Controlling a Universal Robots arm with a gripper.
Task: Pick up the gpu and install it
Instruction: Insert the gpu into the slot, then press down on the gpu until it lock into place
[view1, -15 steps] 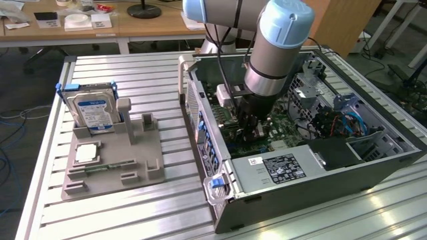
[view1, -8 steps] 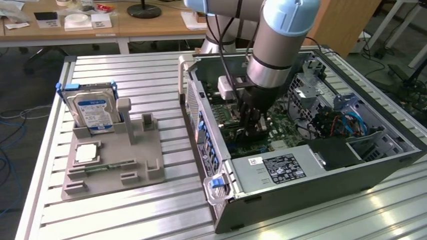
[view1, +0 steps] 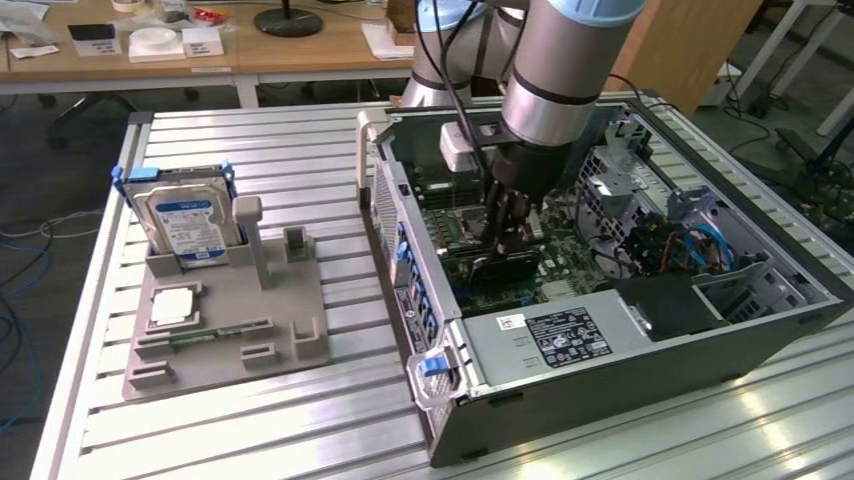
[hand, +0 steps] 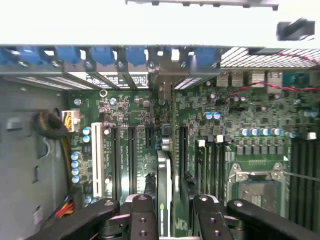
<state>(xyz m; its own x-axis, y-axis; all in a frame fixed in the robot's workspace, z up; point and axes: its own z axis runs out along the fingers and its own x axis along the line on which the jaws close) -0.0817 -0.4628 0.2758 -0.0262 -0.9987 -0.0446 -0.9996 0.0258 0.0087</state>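
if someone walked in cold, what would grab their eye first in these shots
Most likely the robot arm reaching down into the open computer case, its gripper shut on the gpu, held edge-on just above the green motherboard. Next, on the exterior view's left, the hard drive with its blue-white label, standing upright in the grey holder on the slatted table.

Robotics lab, we'd say.
We see a slatted aluminium bench (view1: 267, 170) with an opened PC case (view1: 627, 330), a grey parts fixture (view1: 227, 330) (hard drive (view1: 187, 225) slotted upright), and wooden desks (view1: 200, 55) with clutter behind.
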